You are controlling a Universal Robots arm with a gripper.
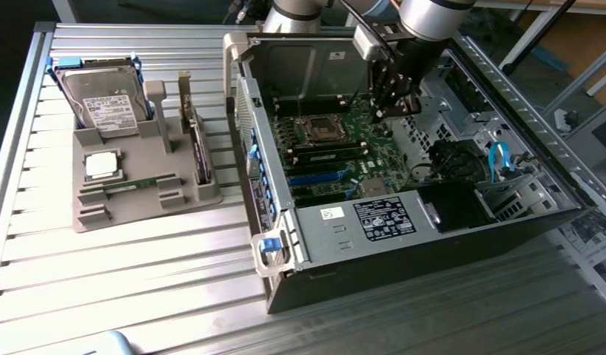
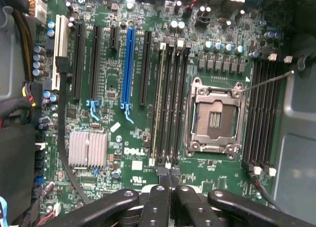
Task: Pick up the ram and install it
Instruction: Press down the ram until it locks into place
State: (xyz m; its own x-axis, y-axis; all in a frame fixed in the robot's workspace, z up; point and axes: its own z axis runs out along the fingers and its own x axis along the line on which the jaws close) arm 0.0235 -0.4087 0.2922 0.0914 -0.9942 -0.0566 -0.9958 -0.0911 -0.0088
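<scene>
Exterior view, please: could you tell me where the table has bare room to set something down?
Bare slats lie in front of the grey parts holder, toward the near edge of the table, and along its left edge. It is crowded between the holder and the open computer case, a narrow gap.

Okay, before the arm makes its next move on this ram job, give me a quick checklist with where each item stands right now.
1. Gripper shut with nothing between its fingers: ok.
2. Gripper inside the open case, above the memory slots: ok.
3. Ram lying in the grey holder outside the case: ok.
4. Ram in hand: not ok.
5. Slot nearest the gripper free to take a stick: ok.
</scene>
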